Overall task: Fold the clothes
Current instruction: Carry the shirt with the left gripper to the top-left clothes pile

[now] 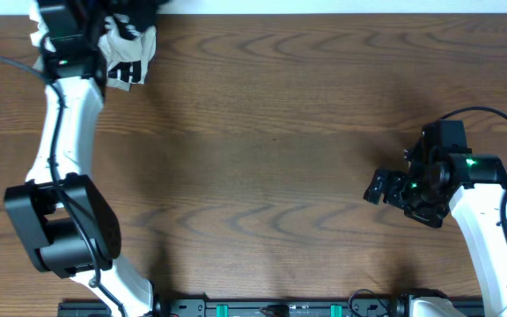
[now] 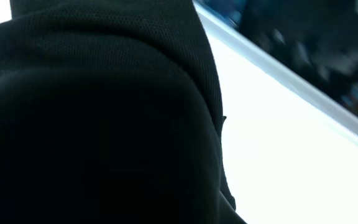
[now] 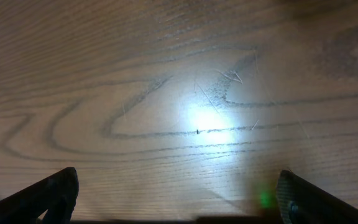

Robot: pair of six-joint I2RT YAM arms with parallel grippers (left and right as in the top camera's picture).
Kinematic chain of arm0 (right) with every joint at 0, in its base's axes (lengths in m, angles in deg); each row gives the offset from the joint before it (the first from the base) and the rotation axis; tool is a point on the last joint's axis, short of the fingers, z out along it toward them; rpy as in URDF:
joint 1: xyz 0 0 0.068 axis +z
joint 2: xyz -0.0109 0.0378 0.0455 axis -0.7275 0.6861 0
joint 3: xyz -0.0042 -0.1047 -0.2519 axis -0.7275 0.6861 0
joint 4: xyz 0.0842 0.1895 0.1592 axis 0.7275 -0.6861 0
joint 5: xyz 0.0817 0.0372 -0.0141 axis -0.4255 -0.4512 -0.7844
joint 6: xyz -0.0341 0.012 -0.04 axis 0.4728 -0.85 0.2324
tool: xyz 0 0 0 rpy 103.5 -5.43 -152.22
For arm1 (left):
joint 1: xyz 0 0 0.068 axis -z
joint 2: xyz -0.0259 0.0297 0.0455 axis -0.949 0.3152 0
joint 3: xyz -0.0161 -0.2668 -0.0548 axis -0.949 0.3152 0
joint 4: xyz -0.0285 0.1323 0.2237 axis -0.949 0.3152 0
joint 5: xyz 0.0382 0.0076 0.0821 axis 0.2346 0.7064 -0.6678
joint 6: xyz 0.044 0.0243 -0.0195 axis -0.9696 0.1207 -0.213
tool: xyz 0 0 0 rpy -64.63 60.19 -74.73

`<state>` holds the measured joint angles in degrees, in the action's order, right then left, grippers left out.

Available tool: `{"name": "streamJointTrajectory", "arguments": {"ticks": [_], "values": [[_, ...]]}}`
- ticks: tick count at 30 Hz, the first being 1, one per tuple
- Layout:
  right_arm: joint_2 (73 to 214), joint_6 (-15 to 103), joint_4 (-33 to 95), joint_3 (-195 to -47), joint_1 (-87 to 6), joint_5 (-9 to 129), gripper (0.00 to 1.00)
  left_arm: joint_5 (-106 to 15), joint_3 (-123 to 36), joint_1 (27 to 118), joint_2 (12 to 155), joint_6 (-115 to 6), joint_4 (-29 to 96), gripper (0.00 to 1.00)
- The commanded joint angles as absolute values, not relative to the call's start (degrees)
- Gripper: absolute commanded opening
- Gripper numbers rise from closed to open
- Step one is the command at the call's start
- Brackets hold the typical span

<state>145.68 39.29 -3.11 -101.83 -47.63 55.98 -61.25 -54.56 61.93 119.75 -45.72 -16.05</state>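
The black shirt (image 1: 137, 11) shows only as a small dark bunch at the table's far left top edge. In the left wrist view the black fabric (image 2: 92, 124) fills most of the frame, right against the camera, and hides the fingers. My left gripper (image 1: 98, 25) is at that bunch; whether it is open or shut cannot be told. My right gripper (image 1: 381, 187) is open and empty, low over bare wood at the right, far from the shirt. Its two fingers (image 3: 179, 193) sit wide apart.
A white folded bundle with black lettering (image 1: 130, 57) lies at the far left top, touching the black fabric. The wooden table (image 1: 262, 150) spans the view. A bright white surface and a pale edge (image 2: 303, 81) show behind the fabric.
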Motion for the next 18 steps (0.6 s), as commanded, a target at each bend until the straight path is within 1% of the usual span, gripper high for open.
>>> {"name": "streamJointTrajectory", "arguments": {"ticks": [1,7,10,18], "values": [[145.22,40.10,-2.81,-101.76,-47.00,55.74,0.99,-66.00,-56.68,59.38,121.22,-43.22,-18.65,0.06],[145.22,39.42,-3.38,-101.76,-46.97,55.48,0.99,-66.81,-56.68,56.25,127.73,-35.14,-24.14,0.08],[145.22,39.20,-3.90,-101.76,-46.97,55.50,0.99,-66.54,-56.68,55.94,131.14,-33.13,-25.49,0.08],[145.22,39.20,-4.01,-101.76,-46.97,55.50,0.99,-65.45,-56.66,55.94,135.38,-32.95,-24.71,0.08]]}}
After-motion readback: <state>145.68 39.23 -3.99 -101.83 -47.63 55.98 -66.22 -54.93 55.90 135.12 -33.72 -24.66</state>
